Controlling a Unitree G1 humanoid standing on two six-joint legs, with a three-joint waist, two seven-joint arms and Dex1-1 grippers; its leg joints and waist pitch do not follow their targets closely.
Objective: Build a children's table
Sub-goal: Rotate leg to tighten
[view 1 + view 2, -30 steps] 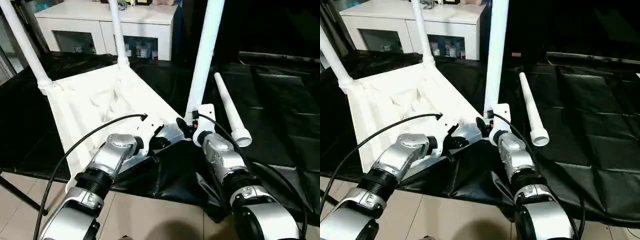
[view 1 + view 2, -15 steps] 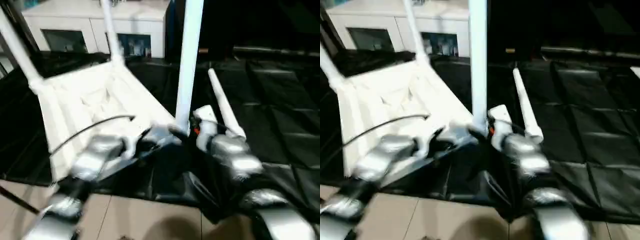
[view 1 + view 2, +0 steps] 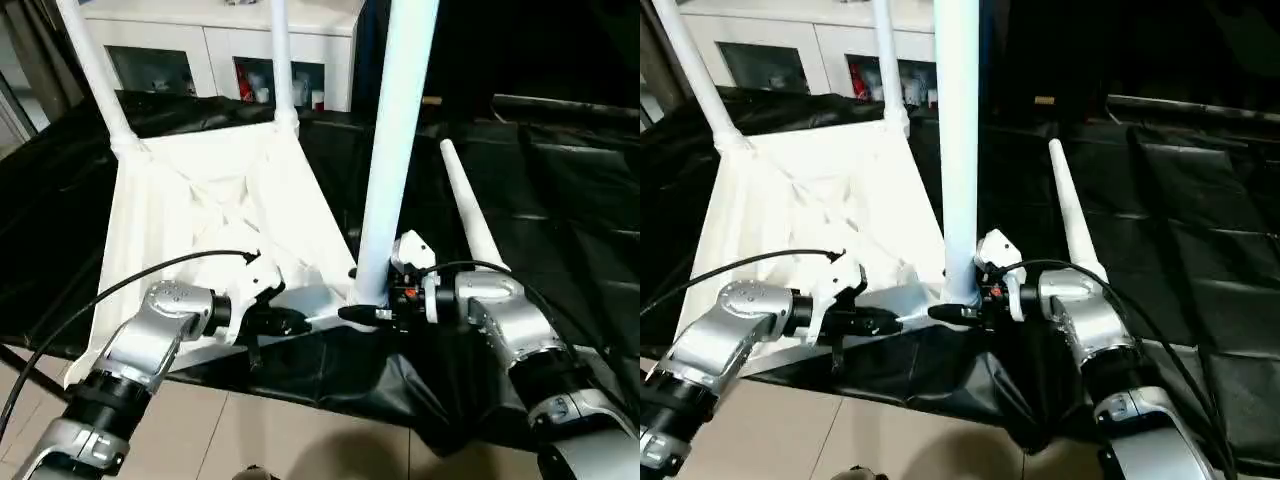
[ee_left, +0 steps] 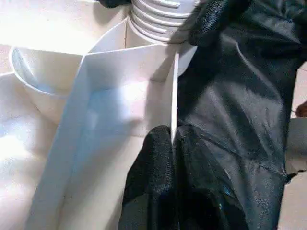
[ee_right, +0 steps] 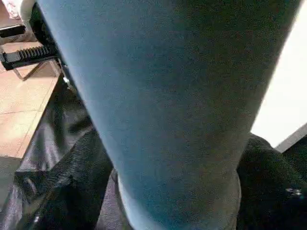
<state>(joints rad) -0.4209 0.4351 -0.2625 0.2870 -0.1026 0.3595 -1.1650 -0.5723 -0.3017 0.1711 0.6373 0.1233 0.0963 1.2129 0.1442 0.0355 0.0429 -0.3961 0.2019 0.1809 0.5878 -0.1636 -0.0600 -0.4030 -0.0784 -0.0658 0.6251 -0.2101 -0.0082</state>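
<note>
Your table [image 3: 215, 215] lies upside down on the black sheet [image 3: 560, 200], with its ribbed underside facing up. Use the table as your landmark.

Three legs stand up from it. Two are at the far corners, the far left leg [image 3: 95, 70] and the far right leg [image 3: 281, 60]. The third, the near leg [image 3: 395, 150], stands at the near right corner, close to you.

The fourth leg, the loose leg [image 3: 470, 215], lies flat on the sheet just to the right of the table, well apart from the far corners. Its wide end points toward you.

Your left gripper [image 3: 290, 322] is at the table's near edge. Its black fingers [image 4: 158, 167] are closed tight on the thin white rim there, one finger on each side of it.

Your right gripper [image 3: 372, 312] reaches in from the right to the bottom of the near leg, where the leg meets the table. Its fingers sit around the leg's base, holding it.

Behind the table, past the sheet, stands a white cabinet [image 3: 215, 45] with glass doors.
</note>
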